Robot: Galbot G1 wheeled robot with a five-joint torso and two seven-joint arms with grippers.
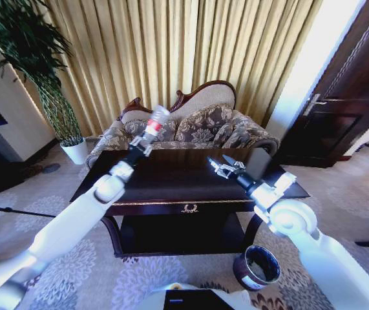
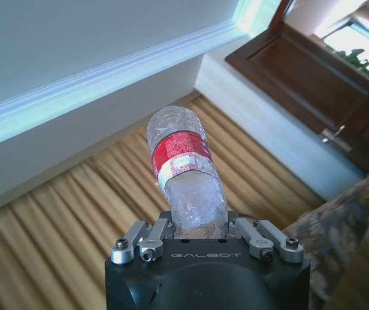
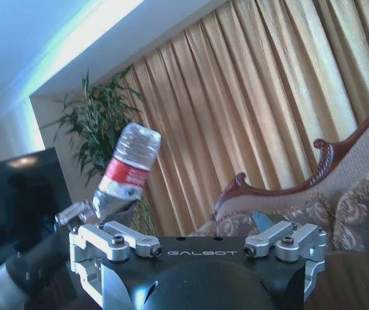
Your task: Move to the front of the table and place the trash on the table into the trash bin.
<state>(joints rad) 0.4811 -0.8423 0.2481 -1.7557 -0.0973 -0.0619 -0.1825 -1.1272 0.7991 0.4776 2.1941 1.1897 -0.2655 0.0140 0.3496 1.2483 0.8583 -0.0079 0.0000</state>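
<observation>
Trash bin (image 1: 258, 267): on the carpet at the table's front right corner, beneath the right arm (nearest the head camera).
Table (image 1: 171, 187): dark and glossy, gold emblem on its front edge.
Left gripper (image 1: 141, 144): raised over the table's far left part, fingers pinching the bottle (image 2: 186, 175) by its lower end; bottle points up and away from the table.
Right gripper (image 1: 223, 167): above the table's right part, fingers spread, holding nothing.
Sofa (image 1: 197, 126): behind the table.
</observation>
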